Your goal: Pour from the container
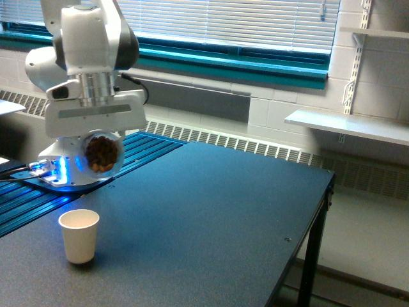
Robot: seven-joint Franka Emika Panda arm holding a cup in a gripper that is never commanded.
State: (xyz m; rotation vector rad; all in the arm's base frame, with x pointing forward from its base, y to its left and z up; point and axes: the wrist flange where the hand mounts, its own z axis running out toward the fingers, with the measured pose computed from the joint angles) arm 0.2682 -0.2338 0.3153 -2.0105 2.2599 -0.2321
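Note:
The container [102,153] is a clear rounded plastic jar holding brown nut-like pieces. It hangs in the air with my gripper [101,142] shut on it, its fingers mostly hidden behind the jar. The jar lies tipped on its side, its round face toward the camera. A small white paper cup [79,235] stands upright on the dark table [211,217], below the jar and slightly toward the exterior view's left. A clear gap separates jar and cup.
The arm's white base [67,169] stands on a blue-lit ribbed plate [25,198] at the exterior view's left. The table's edge [319,211] drops off at the right. A wall shelf [348,125] and a radiator run behind.

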